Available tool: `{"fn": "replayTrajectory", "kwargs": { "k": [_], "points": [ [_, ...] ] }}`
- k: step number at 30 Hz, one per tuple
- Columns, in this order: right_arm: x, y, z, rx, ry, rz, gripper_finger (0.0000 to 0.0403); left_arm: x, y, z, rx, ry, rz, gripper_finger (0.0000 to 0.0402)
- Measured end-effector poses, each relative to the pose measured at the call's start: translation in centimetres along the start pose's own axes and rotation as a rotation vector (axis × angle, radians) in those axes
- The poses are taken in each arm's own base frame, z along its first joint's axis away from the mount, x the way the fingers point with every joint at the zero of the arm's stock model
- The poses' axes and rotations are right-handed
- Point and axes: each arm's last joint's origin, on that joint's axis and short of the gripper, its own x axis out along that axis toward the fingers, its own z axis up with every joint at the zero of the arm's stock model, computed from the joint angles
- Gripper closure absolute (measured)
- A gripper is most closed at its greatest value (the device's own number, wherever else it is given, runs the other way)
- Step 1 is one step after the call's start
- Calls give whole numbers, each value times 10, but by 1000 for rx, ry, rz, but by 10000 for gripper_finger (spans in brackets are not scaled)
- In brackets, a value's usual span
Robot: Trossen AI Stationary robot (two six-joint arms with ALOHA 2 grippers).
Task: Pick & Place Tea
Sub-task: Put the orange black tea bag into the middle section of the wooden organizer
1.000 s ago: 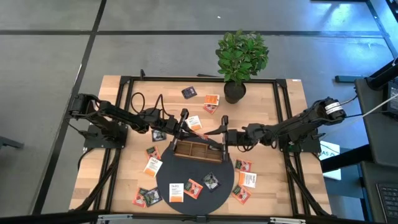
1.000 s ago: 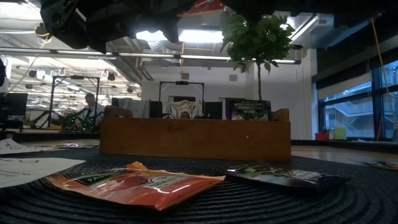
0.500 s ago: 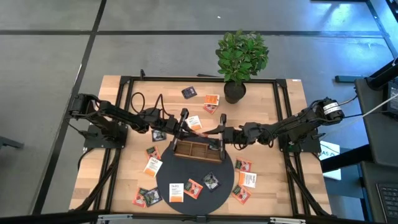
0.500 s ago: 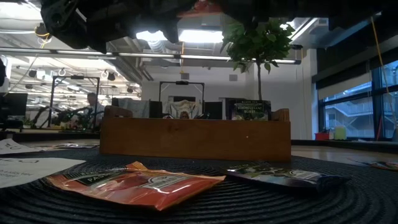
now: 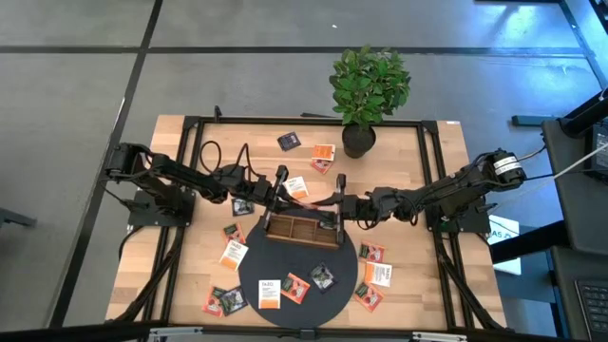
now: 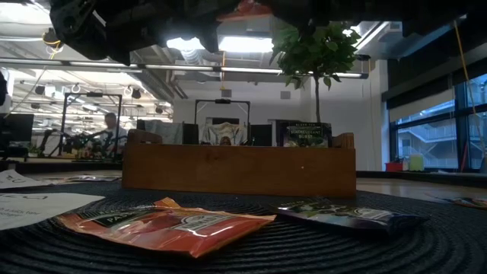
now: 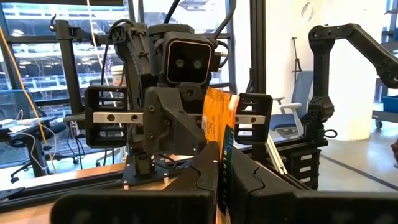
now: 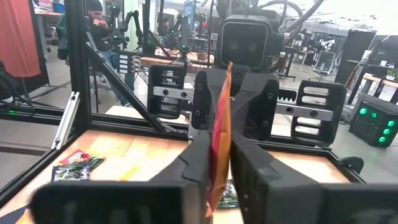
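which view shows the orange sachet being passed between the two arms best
The left wrist view: the orange sachet stands edge-on, pinched by the left end effector. The right wrist view shows the same sachet nearly as well. In the high view it is a sliver above the tray; in the low view, a scrap at the top.

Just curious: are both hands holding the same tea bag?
No, only the left hand pinches the orange tea bag; the right hand's fingers are apart around it.
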Motion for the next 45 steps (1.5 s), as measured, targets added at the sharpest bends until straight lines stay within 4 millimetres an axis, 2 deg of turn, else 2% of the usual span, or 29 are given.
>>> {"fn": "replayTrajectory", "kwargs": {
  "k": [8,13,19,23,27,31,33,36,41,45],
  "points": [
    [-10,-4,13,-2,30,4,246,0,0,0,0,0,-1,398],
    [-33,-11,25,21,161,19,204,-1,2,0,-26,4,5,398],
    [-61,-12,33,113,307,90,184,11,11,3,-83,87,30,398],
    [-72,-11,25,184,448,85,183,32,18,11,-99,263,50,399],
    [-80,-11,11,254,616,48,187,47,26,28,-191,581,81,399],
    [-84,-11,3,272,695,11,189,57,23,46,-163,867,106,399],
    [-83,-12,3,246,686,-31,189,65,21,62,-133,907,73,399],
    [-83,-15,2,212,677,-107,189,76,19,73,-131,974,47,399],
    [-85,-16,-2,180,675,-182,190,89,21,59,-146,1095,21,399],
    [-88,-16,-12,170,698,-189,190,94,22,35,-167,1167,9,399]
  ]
}}
